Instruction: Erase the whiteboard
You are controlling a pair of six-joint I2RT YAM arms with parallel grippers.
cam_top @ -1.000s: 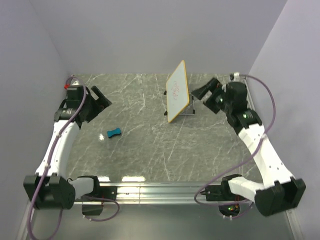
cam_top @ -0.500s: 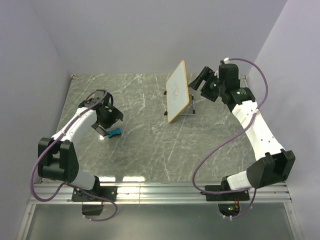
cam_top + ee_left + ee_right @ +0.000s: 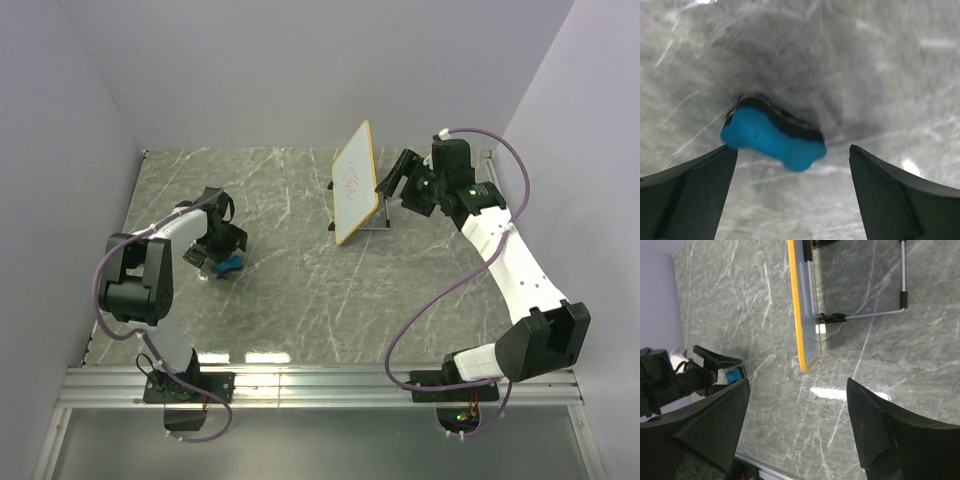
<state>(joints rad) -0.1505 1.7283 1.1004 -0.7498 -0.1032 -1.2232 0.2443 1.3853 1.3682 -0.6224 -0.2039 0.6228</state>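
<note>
The whiteboard (image 3: 354,184) stands tilted on its thin metal stand (image 3: 867,315) at the back middle of the table, with faint reddish scribbles on its face. In the right wrist view I see its yellow rim (image 3: 796,305) edge-on. My right gripper (image 3: 390,183) hangs open just behind the board's right edge, nothing between its fingers (image 3: 715,425). A blue bone-shaped eraser (image 3: 232,264) lies on the table at the left. My left gripper (image 3: 792,150) is open and low over it, the eraser (image 3: 772,137) lying just ahead between the fingertips, unheld.
The grey marble tabletop (image 3: 300,290) is walled by pale lilac panels at the back and both sides. An aluminium rail (image 3: 320,382) runs along the near edge. The left gripper (image 3: 715,360) and eraser (image 3: 734,374) also show in the right wrist view.
My left arm came down over the blue eraser. My right arm barely moved, still close behind the whiteboard.
</note>
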